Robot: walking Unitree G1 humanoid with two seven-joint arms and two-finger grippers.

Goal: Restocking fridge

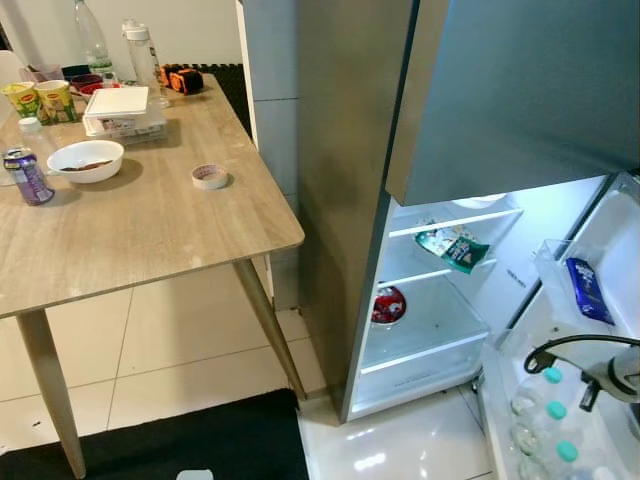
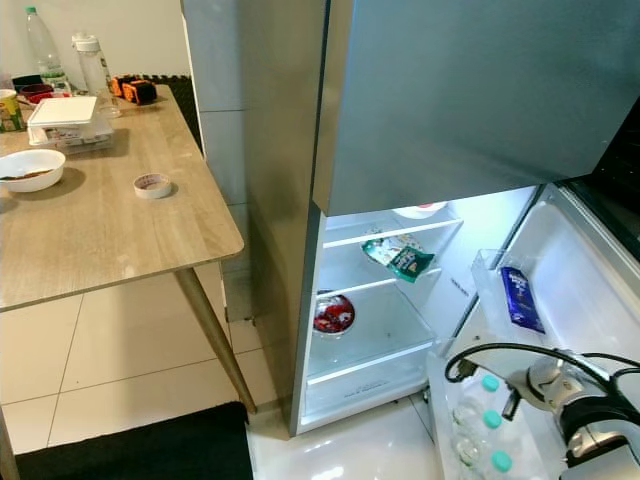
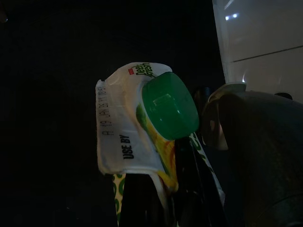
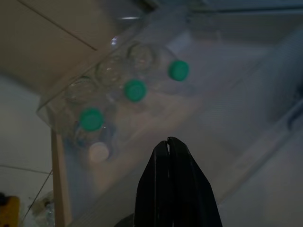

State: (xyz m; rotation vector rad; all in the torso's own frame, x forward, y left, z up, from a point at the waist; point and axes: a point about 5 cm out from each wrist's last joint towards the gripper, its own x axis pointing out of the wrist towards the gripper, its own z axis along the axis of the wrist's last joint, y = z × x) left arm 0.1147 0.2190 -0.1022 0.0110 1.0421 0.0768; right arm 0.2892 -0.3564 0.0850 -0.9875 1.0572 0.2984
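The carton (image 3: 142, 123), a green-capped pack clamped in the left hand (image 3: 182, 161), looks light, crushable and best held below its stiff cap, while nearer the fridge (image 1: 340, 200) the right hand (image 4: 171, 146), fingers pressed together and empty, hovers above the door-bin bottles (image 4: 135, 90), with the lit shelves (image 2: 370, 345) beyond.

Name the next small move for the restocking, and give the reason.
Probably bring the left gripper up toward an open fridge shelf: it is shut on a green-lidded pack, the fridge door is open, and the shelves have bare space. The right gripper hovers shut over the door bottles.
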